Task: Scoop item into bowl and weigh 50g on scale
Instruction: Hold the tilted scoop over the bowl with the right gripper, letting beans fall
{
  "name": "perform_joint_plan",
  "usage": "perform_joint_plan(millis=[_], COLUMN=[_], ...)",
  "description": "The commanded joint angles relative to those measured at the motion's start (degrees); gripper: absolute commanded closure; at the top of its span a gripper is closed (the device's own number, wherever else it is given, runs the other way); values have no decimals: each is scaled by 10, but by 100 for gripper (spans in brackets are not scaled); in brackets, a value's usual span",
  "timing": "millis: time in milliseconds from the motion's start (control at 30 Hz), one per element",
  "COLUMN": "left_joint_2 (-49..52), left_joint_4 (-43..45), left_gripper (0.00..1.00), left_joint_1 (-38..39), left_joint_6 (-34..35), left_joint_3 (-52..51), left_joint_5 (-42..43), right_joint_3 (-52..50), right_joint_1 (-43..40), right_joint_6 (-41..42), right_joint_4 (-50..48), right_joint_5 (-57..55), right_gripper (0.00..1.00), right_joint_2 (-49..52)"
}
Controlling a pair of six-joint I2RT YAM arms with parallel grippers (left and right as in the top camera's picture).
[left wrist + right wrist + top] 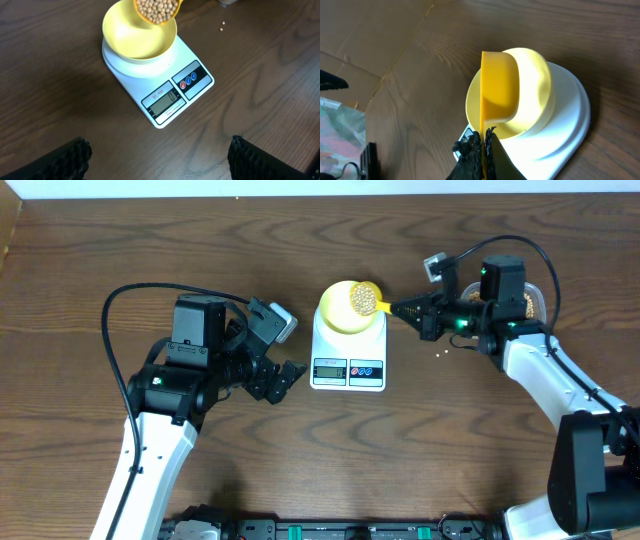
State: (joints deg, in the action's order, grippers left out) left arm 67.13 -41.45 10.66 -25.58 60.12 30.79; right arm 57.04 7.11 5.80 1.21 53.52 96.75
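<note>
The pale yellow bowl (340, 310) sits on the white scale (348, 352), which shows a grey display and three coloured buttons. My right gripper (400, 308) is shut on the handle of a bright yellow scoop (365, 298) full of tan beans (157, 10), held over the bowl's right rim. The bowl (137, 37) looks empty inside. The scale's display (167, 102) reads 0. From the right wrist, the scoop (497, 92) is seen edge-on above the bowl (537, 95), its handle pinched in the jaws (483, 142). My left gripper (290, 377) is open and empty, left of the scale.
A clear tub of beans (528, 300) stands at the far right behind my right arm. A few loose beans (440, 356) lie on the wooden table right of the scale, two also seen in the left wrist view (222, 27).
</note>
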Motion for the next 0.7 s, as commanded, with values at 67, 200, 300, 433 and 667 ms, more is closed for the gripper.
perform_joint_plan(millis=[67, 200, 300, 433, 667], left_joint_2=[2, 2, 2, 2, 2], left_joint_4=[2, 2, 2, 2, 2], left_gripper=[11, 11, 11, 11, 11], left_joint_1=[2, 2, 2, 2, 2], left_joint_6=[-7, -7, -7, -7, -7], left_joint_3=[-3, -3, -3, -3, -3], left_joint_5=[7, 7, 7, 7, 7], right_joint_3=[2, 2, 2, 2, 2], right_joint_1=[9, 9, 9, 9, 9], right_joint_6=[-18, -18, -20, -34, -52], right_joint_4=[-2, -2, -2, -2, -2], right_joint_5=[-18, -18, -20, -23, -26], right_gripper=[99, 99, 99, 99, 99], right_joint_2=[3, 3, 3, 3, 3])
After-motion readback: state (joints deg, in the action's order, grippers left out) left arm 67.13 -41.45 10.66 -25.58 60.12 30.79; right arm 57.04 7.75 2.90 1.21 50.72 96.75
